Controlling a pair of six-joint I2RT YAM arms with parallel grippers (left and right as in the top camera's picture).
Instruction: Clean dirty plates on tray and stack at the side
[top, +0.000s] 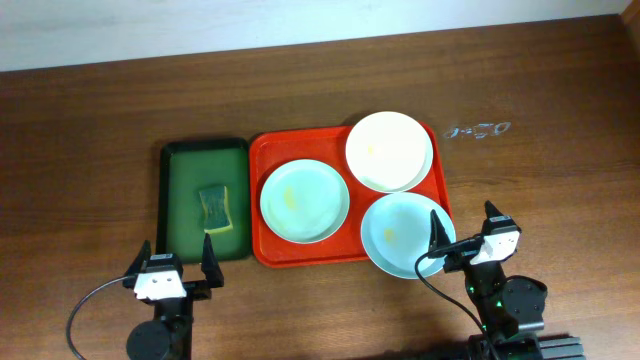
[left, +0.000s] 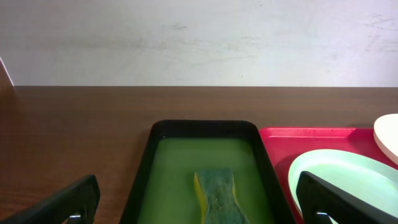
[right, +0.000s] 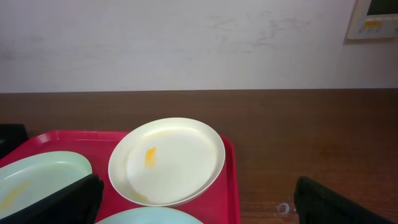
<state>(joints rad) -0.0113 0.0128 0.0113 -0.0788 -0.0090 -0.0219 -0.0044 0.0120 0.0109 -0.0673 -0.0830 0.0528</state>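
Both of my grippers stand wide open and hold nothing: my left gripper (top: 177, 247) hovers at the dark green tray's near edge, my right gripper just off the red tray's (top: 300, 143) near right corner.

Nothing looks started, so I judge the first move is to fetch the sponge (top: 214, 208). I'd come down on it with the left jaws across its narrow width and grip it mid-body so it doesn't fold. The right side should pin a plate's rim before I scrub, or the plate will likely skate on the tray.

All three plates rest on the red tray:
- The cream-white plate (top: 389, 150) is at the far right, with a small yellow-orange streak left of its centre.
- A mint plate (top: 304, 200) is on the left, with a faint yellowish smear.
- Another mint plate (top: 405, 235) is at the near right, overhanging the tray's corner rim, its smear fainter.

The sponge lies in the dark green tray (top: 178, 165), which sits just beside the red tray's left edge. Bare wooden table (top: 80, 150) lies on the other sides of the red tray for stacking.
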